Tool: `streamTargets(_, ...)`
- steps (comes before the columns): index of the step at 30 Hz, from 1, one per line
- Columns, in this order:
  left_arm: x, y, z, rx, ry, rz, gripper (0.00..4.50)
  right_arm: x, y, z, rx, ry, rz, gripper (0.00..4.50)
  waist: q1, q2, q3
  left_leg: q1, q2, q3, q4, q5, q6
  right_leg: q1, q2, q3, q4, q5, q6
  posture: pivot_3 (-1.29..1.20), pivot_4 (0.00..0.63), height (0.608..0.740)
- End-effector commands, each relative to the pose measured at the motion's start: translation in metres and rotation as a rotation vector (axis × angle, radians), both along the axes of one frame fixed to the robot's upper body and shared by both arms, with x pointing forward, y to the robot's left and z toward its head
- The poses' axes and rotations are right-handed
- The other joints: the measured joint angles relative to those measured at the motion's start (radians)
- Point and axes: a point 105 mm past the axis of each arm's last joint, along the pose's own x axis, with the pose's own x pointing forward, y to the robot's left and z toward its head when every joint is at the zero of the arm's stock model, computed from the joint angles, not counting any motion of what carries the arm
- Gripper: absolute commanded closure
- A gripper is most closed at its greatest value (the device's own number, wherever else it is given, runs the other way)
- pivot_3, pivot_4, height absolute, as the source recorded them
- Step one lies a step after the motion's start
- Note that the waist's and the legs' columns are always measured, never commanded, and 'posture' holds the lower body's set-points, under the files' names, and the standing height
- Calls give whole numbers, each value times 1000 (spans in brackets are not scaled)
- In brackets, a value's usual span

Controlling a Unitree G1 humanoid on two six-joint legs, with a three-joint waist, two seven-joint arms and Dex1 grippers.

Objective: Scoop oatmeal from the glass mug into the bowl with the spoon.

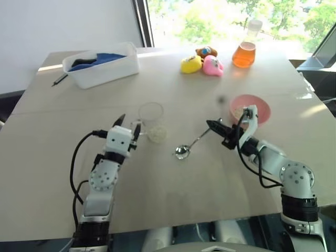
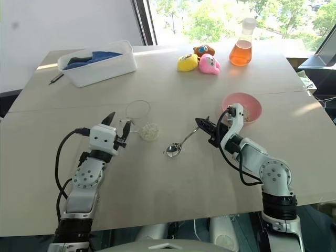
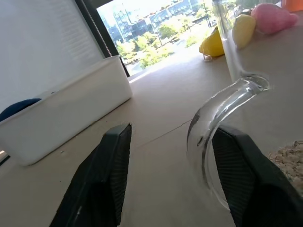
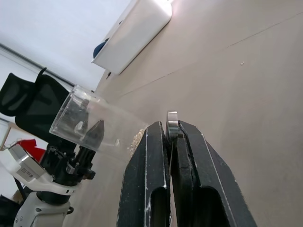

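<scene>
Head views: on a pale tabletop (image 1: pixel 173 199), the left gripper (image 1: pixel 127 127) reaches toward the glass mug (image 1: pixel 150 116), which stands upright just beyond it. A small heap of oatmeal (image 1: pixel 157 134) lies inside the mug at its base. The right gripper (image 1: pixel 216 129) holds the spoon (image 1: pixel 190 146) by the end of its handle, with the spoon's bowl low over or resting on the tabletop between the mug and the pink bowl (image 1: pixel 251 108). Some flakes already sit in the bowl.

Left wrist view: the jaws stand open, one finger on each side of the mug's curved glass handle, which lies close against one finger. No firm grip is visible yet.

Right wrist view: the jaws are closed tight on the spoon's handle tip.

Judgement: the step in hand is steadying the mug for another scoop. The next move calls for closing the left jaws on the handle, then bringing the spoon to the mug's mouth.
</scene>
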Motion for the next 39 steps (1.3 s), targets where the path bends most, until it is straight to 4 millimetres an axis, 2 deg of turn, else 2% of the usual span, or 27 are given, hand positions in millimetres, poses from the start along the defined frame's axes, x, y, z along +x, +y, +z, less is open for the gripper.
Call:
streamTargets(1, 1, 1, 6, -3, -14, 5, 3496, -2, -1, 14, 16, -60, -2, 4500, 0, 0, 0, 0, 0, 0, 0, 0, 0, 0, 0, 0, 0, 0, 0, 0, 150, 740)
streamTargets(11, 1, -3, 5, -15, -5, -5, 3496, -1, 0, 14, 17, -63, -3, 4500, 0, 0, 0, 0, 0, 0, 0, 0, 0, 0, 0, 0, 0, 0, 0, 0, 150, 740)
streamTargets(12, 1, -4, 5, -18, -6, -8, 3922, -1, 0, 14, 18, -63, -3, 4500, 0, 0, 0, 0, 0, 0, 0, 0, 0, 0, 0, 0, 0, 0, 0, 0, 150, 740)
streamTargets(15, 1, -3, 5, -21, -7, -7, 4462, -1, 0, 15, 16, -67, -3, 4500, 1, -1, -1, 0, 0, 0, 0, 0, 0, 0, 0, 0, 0, 0, 0, 0, 150, 740)
streamTargets(24, 2, -3, 3, -29, 6, -5, 4462, 3, -1, 22, 18, -89, -21, 4500, -3, 0, -1, 2, 0, 1, 0, 0, 1, 1, 0, 2, 2, 0, 0, 0, 150, 740)
streamTargets(29, 2, -7, 4, -67, 13, -38, 4462, 15, -6, 49, 44, -146, -47, 4500, -2, 0, -1, 2, 0, 1, 0, 0, 0, 0, 0, 2, 3, 0, 0, 0, 150, 740)
streamTargets(34, 4, -15, 8, -96, 23, -97, 4462, 25, -9, 98, 69, -269, -58, 4500, 0, 0, -1, 2, 0, 1, 0, 0, 0, 0, 0, 1, 2, 0, 0, 0, 150, 740)
streamTargets(36, 7, -17, 9, -98, 28, -120, 4462, 24, -6, 124, 79, -343, -41, 4500, 0, 0, -1, 1, 0, 1, 0, 0, 0, 0, 0, 1, 2, 0, 0, 0, 150, 740)
streamTargets(39, 12, -17, 8, -95, 35, -139, 4462, 20, 2, 147, 94, -411, -8, 4500, 1, 0, -1, -2, -1, 1, 1, 0, -1, -4, 0, 1, 2, 0, 0, 0, 150, 740)
